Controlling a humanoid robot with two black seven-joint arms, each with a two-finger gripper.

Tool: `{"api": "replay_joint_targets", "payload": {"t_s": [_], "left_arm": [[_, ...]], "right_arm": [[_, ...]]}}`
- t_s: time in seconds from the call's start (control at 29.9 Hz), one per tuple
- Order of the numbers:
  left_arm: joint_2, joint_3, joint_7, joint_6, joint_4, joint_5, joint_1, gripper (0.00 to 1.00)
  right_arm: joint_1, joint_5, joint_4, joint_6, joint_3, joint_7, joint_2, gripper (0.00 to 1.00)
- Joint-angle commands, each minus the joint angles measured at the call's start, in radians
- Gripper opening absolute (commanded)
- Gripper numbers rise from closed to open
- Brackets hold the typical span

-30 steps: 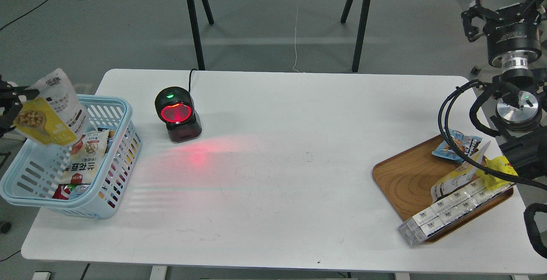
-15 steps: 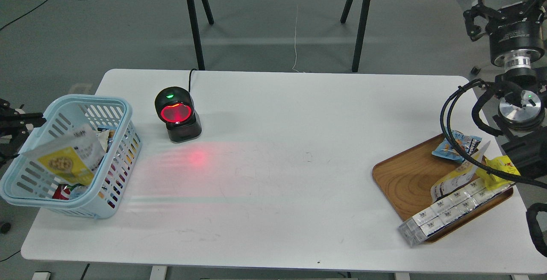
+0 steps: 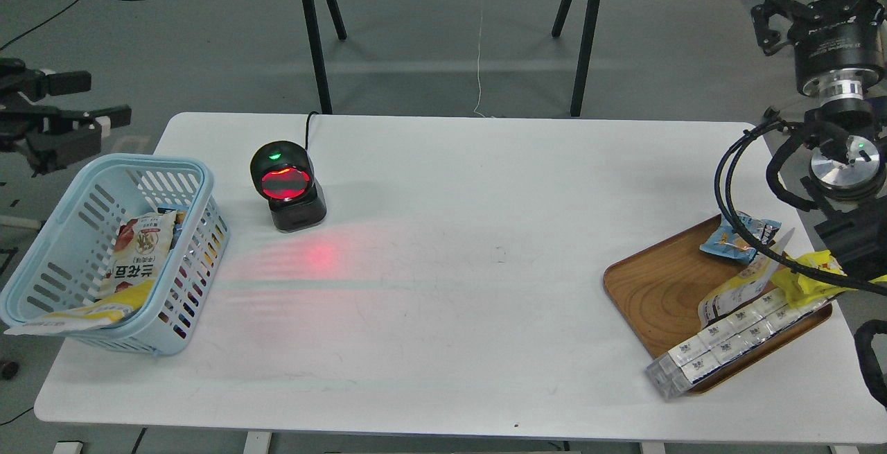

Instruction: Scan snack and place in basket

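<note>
Much sits half-seen at the frame's edges

At lower left the snack (image 3: 83, 314) lies in the basket (image 3: 181, 166), only a yellow-and-white sliver showing edge-on, its front picture hidden; the packets beneath it are partly covered by the slotted wall. At the left edge the left gripper (image 3: 100, 118) is cut off behind its fingers. At upper right the right gripper (image 3: 779, 7) is dark and seen from the side, its arm running off the frame. At lower right the cables cross the blue packet (image 3: 734, 236) and hide part of the yellow packet (image 3: 807, 277).

The snack (image 3: 90, 312) stands on edge in the basket (image 3: 41, 260), left gripper (image 3: 104, 111) spread empty above
</note>
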Motion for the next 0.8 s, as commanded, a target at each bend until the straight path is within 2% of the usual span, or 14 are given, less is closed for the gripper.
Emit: {"api": "replay_joint_targets", "payload": {"t_s": [0.0, 0.13, 0.23, 0.3, 0.47, 0.54, 0.67, 0.77], "left_arm": [[-0.115, -0.054, 0.000, 0.000, 0.103, -0.156, 0.000, 0.94], [-0.278, -0.110, 0.000, -0.002, 0.236, -0.328, 0.000, 0.94], [-0.405, -0.172, 0.000, -0.019, 0.359, -0.489, 0.002, 0.98], [-0.486, -0.210, 0.000, -0.071, 0.439, -0.587, -0.001, 0.99], [-0.663, -0.365, 0.000, -0.207, 0.624, -0.799, -0.001, 0.99], [-0.742, -0.431, 0.000, -0.218, 0.707, -0.883, -0.001, 0.99], [-0.876, -0.547, 0.000, -0.229, 0.850, -1.091, -0.001, 0.99], [-0.934, -0.584, 0.063, -0.252, 0.896, -1.260, 0.000, 0.99]], "right_arm": [[0.029, 0.000, -0.001, 0.000, 0.001, 0.007, -0.013, 0.99], [0.041, 0.000, -0.007, 0.000, 0.000, 0.000, -0.024, 0.99], [0.050, 0.000, -0.009, 0.000, -0.003, 0.000, -0.027, 0.99], [0.050, -0.003, -0.009, 0.000, -0.005, -0.006, -0.028, 0.99], [0.059, -0.006, -0.010, 0.000, -0.002, -0.088, -0.027, 0.99], [0.058, -0.005, -0.010, 0.000, 0.000, -0.108, -0.027, 0.99], [0.055, -0.006, -0.013, -0.002, -0.003, -0.118, -0.025, 0.99], [0.053, -0.006, -0.049, -0.007, -0.005, -0.118, -0.016, 0.99]]}}
